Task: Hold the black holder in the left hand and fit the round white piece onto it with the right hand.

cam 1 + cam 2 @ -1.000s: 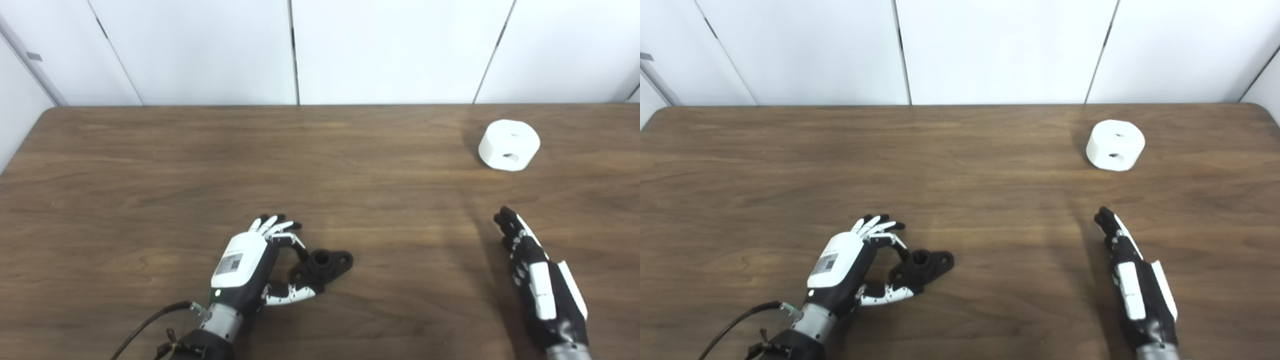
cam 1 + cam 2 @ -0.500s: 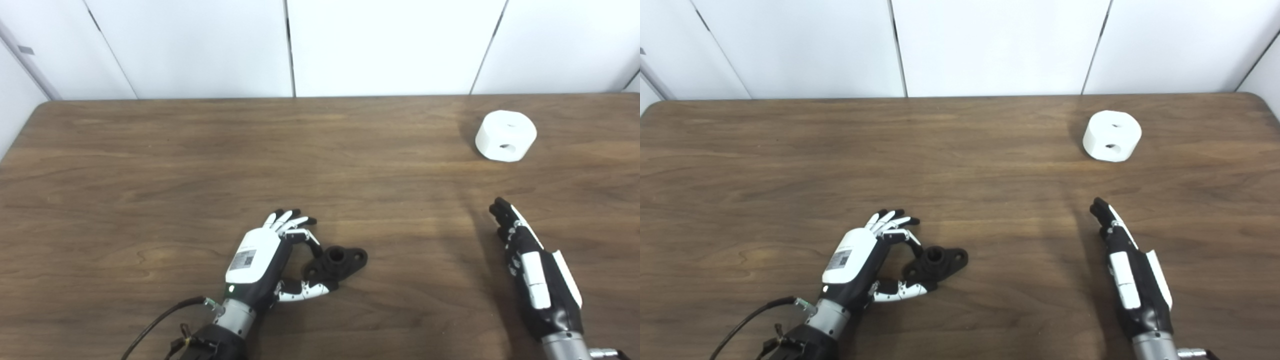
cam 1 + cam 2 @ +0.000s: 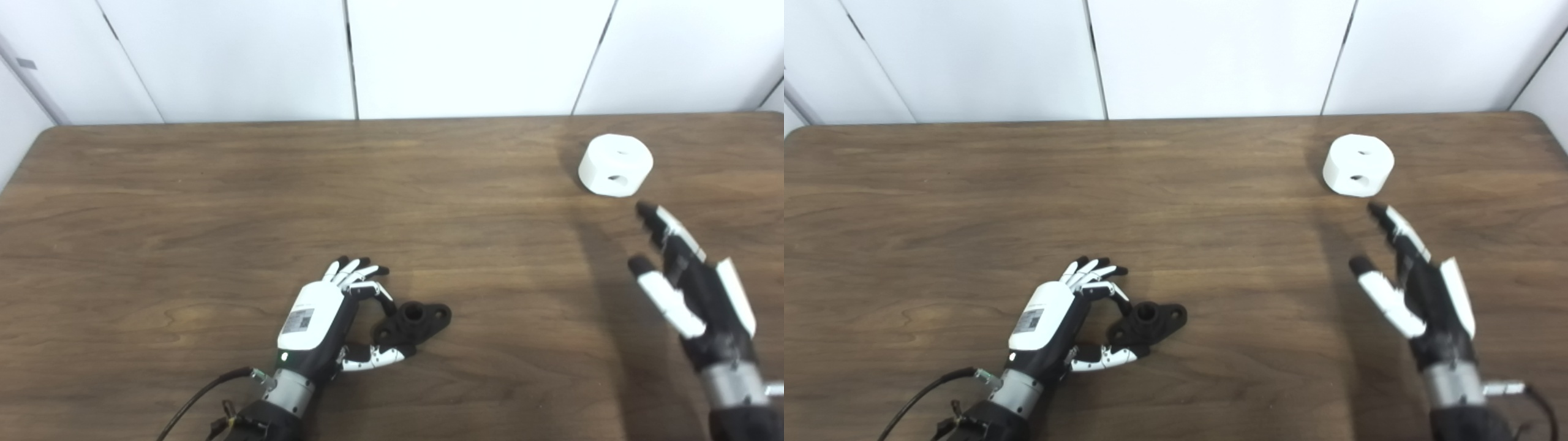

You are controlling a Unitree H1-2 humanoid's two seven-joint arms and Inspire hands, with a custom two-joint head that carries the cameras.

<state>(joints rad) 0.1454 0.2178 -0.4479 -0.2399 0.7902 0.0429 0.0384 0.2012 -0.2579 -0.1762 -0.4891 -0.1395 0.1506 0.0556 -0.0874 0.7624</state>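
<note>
At far right, the right hand (image 3: 692, 275) had lifted and spread, closing on the round white plastic piece (image 3: 615, 165) without touching it. Left hand (image 3: 324, 321) held the black flanged holder (image 3: 413, 318) between thumb and index finger, so I'd judge only the white piece wasn't gripped yet.

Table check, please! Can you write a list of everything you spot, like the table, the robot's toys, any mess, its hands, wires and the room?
Surface: brown wooden table, bare wood.
Job's things: black holder lying near the front; round white piece resting far right, untouched.
Clutter: nothing seen.
Hands: left hand holding the black holder between thumb and index finger; right hand open, raised short of the round white piece.
Cables: black cable at the left wrist.
Surroundings: white wall panels.
</note>
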